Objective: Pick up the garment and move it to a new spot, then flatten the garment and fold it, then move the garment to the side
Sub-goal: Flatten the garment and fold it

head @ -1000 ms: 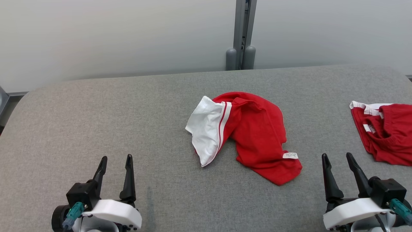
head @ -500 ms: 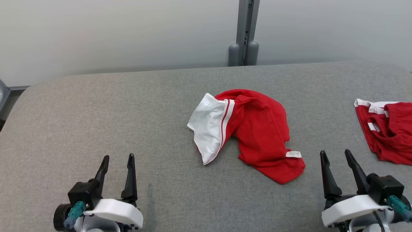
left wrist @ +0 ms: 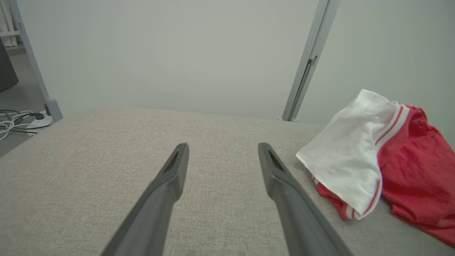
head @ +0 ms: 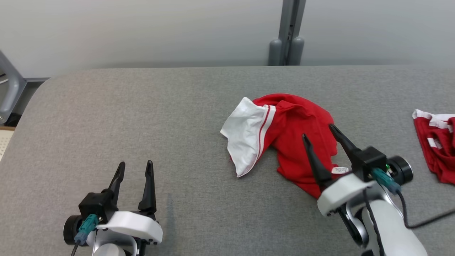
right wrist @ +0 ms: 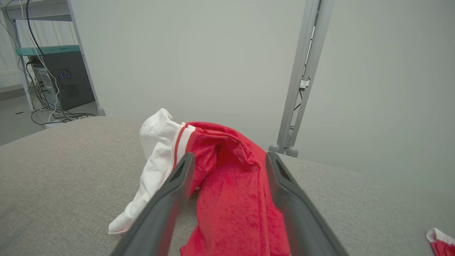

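Judging from how things lie, the task has barely begun: the garment [head: 284,131], red with a white striped part, sits crumpled near the middle of the counter [head: 142,106], not lifted, flattened or folded. The right gripper [head: 317,129] hangs over the garment's near right part with its two fingers spread wide and nothing between them, so the first pick-up looks about to be made but is not made yet. The left gripper [head: 135,163] is also wide open and empty, low over bare counter well apart from the cloth. Lifting, moving, spreading, folding and setting aside all remain. A small white tag [head: 341,170] shows at the garment's near edge, its print too small to read. A second garment [head: 437,142], also red, lies at the counter's right side.
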